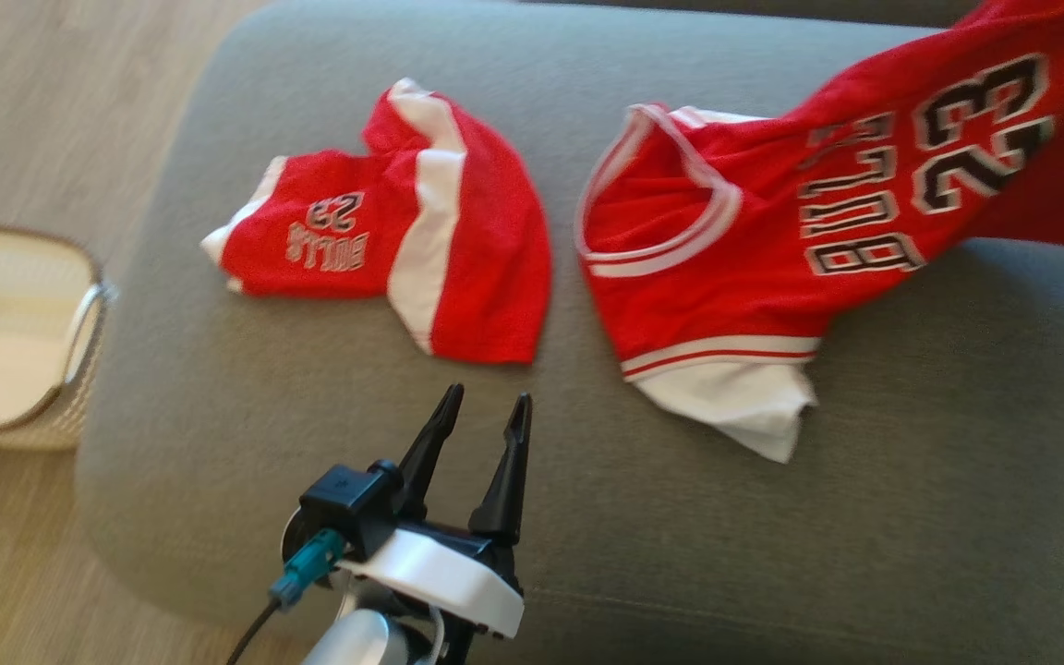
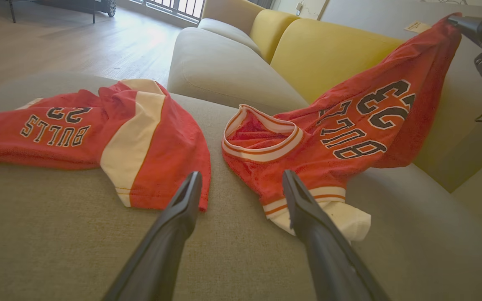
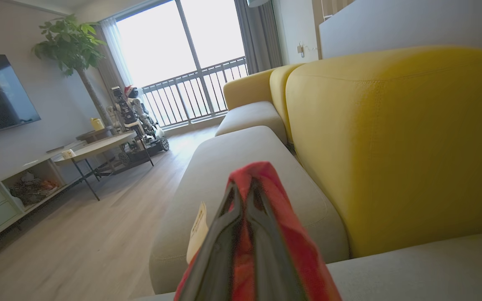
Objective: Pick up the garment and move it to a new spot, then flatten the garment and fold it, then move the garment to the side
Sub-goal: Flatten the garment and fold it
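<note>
1. Grey sofa seat, yellow backrest behind.
2. Red jersey, one part on the seat, other end lifted rightward.
3. Red shorts lying apart, to its left.
4. Right gripper clenched on the jersey.
5. Left gripper released, empty, above the seat.

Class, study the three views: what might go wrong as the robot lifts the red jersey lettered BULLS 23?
1. The right gripper pinches just one edge of the red BULLS 23 jersey; the cloth may slip out.
2. The jersey's other end lies on the grey sofa cushion near the red-and-white shorts; dragging might disturb them.
</note>
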